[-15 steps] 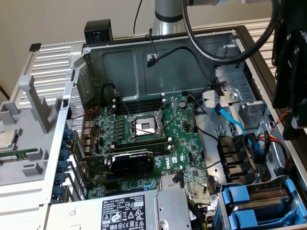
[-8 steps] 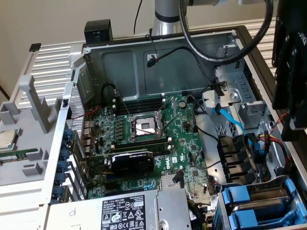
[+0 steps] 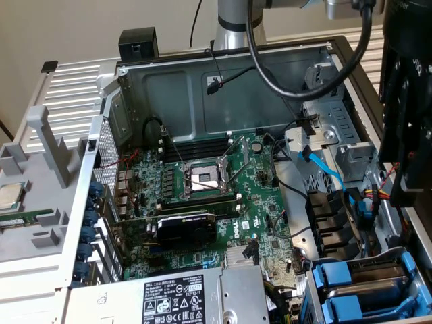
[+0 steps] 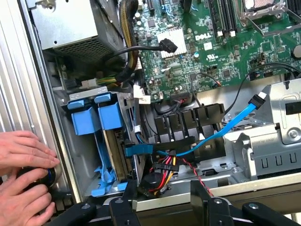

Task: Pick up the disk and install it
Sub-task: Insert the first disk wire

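My gripper [image 4: 162, 207] is open with nothing between its black fingers [image 4: 123, 207]. It hangs over the edge of the open computer case, above a bundle of red, yellow and black wires [image 4: 162, 167]. In the exterior view the gripper [image 3: 403, 192] is the dark mass over the case's right side. Two blue plastic drive frames [image 4: 99, 117] stand edge-on in the drive bay [image 3: 364, 287] beside it. A dark slab edge [image 4: 115, 155] shows in one frame. I cannot tell whether that slab is the disk.
A person's hands [image 4: 23, 165] hold a black round object at the case's outer rim. A blue cable [image 4: 221, 132] crosses the metal cage. The green motherboard [image 3: 202, 196], the grey power-supply box [image 3: 189, 300] and a small processor chip [image 3: 10, 196] are also nearby.
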`<state>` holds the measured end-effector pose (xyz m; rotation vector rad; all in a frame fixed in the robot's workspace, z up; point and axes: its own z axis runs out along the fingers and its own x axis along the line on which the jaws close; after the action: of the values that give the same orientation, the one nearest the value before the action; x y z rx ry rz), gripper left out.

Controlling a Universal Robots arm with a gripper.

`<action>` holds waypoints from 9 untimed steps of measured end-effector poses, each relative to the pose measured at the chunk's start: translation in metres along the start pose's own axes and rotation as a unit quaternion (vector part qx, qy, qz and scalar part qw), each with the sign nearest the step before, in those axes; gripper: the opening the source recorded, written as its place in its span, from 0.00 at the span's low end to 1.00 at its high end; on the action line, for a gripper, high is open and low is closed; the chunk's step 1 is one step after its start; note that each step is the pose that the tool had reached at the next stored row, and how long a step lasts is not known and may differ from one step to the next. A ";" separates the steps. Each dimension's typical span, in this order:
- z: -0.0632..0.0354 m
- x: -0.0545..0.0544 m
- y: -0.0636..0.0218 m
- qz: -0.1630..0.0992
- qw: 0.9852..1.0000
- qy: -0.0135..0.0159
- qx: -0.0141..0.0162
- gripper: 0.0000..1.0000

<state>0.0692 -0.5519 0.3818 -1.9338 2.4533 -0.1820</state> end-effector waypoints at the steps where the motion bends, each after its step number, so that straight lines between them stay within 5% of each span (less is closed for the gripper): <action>1: 0.0013 0.000 0.0009 0.001 1.000 0.001 0.000 0.57; 9: 0.0116 -0.003 0.0048 0.005 1.000 0.008 0.001 0.57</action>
<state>0.0662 -0.5488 0.3696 -1.9248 2.4714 -0.2011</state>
